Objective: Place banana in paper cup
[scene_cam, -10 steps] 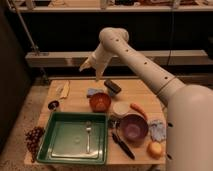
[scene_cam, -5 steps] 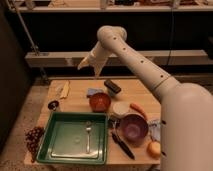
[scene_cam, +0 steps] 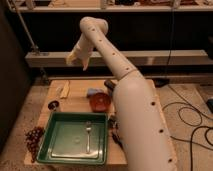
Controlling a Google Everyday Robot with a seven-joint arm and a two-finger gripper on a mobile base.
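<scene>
Pale, gently curved banana (scene_cam: 64, 89) lies flat at the wooden table's (scene_cam: 75, 103) far left corner. Smooth white arm (scene_cam: 131, 107) rears up, folds at the elbow, and the gripper (scene_cam: 77, 62) hangs high above the banana, fingers seemingly spread wide, empty.

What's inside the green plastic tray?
Only a silver utensil, lying lengthwise in the green plastic tray; nothing covers its floor. The hand hovers high over the wooden table.

High camera looks down past the arm (scene_cam: 131, 107) onto table (scene_cam: 76, 101); end effector (scene_cam: 78, 58) above it.
</scene>
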